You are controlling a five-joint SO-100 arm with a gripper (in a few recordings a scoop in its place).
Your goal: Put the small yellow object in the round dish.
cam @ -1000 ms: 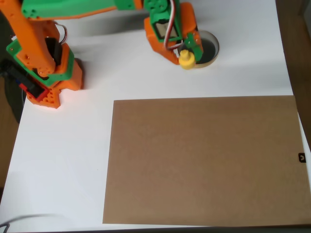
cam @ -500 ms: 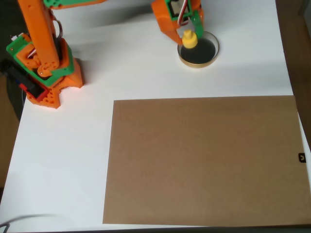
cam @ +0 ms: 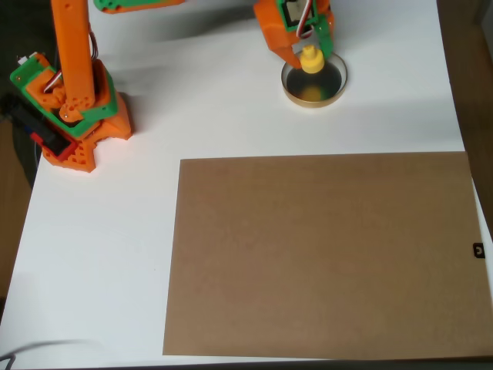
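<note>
The small yellow object (cam: 311, 59) hangs over the far part of the round dish (cam: 334, 93), whose pale gold rim rings a dark inside. A yellowish reflection shows on the dish's floor. My orange and green gripper (cam: 310, 52) is shut on the small yellow object, reaching in from the top edge of the overhead view. Whether the piece touches the dish floor I cannot tell.
A large brown cardboard sheet (cam: 323, 254) covers the lower right of the white table (cam: 100, 247). The arm's orange base (cam: 73, 116) stands at the upper left. The table's right edge (cam: 454, 92) runs well to the right of the dish.
The gripper has carried the yellow object up and slightly right, from the dish's near-left rim to above its far part. The arm has stretched further from its base.
</note>
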